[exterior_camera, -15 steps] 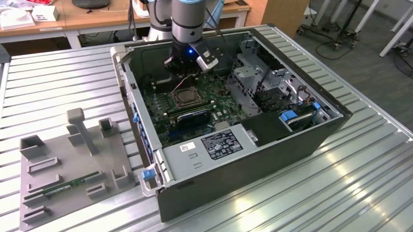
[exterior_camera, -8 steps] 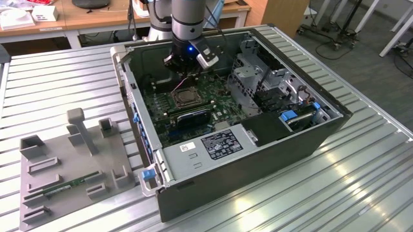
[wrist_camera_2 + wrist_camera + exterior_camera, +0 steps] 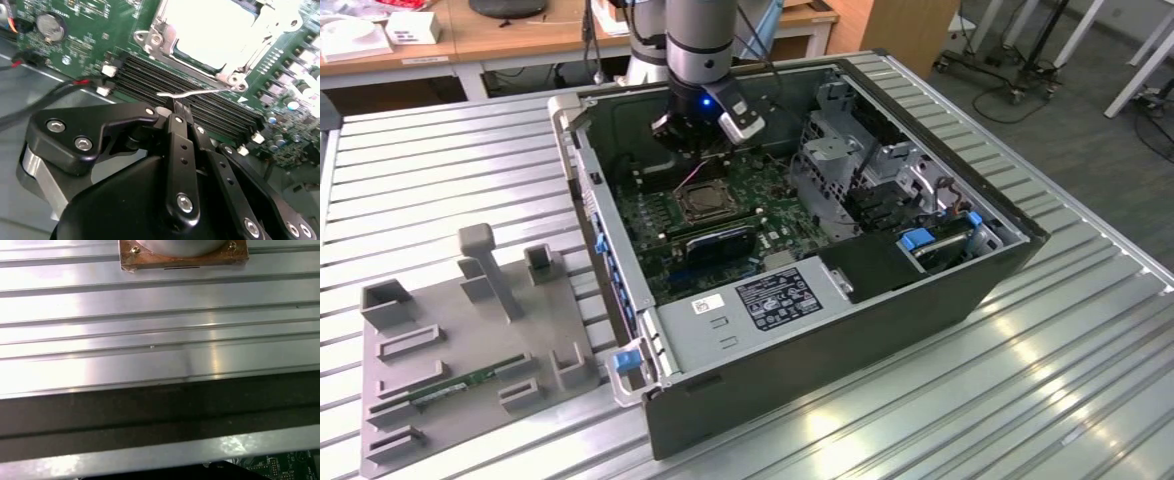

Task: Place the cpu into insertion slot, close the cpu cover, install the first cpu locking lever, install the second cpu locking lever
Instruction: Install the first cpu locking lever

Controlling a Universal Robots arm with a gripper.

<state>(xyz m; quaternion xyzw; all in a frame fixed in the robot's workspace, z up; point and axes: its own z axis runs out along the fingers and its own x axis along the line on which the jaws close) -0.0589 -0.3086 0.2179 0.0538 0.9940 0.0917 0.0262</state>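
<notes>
In the exterior view my gripper (image 3: 703,140) hangs inside the open computer case (image 3: 961,300), just behind the cpu socket (image 3: 700,200). The second wrist view shows the cpu (image 3: 215,30) lying pale and silvery in the socket, with the cpu cover (image 3: 159,37) framing it. A thin wire locking lever (image 3: 200,92) runs along the socket's near side. My gripper (image 3: 179,106) is shut, its black fingertips right at this wire. The wire is not pinched between them.
Black memory slots (image 3: 165,75) lie between my fingers and the socket. A drive cage (image 3: 854,160) and a power supply (image 3: 774,295) fill the case's other side. A grey fixture (image 3: 467,340) holding a green memory stick (image 3: 460,385) sits on the slatted table (image 3: 150,330).
</notes>
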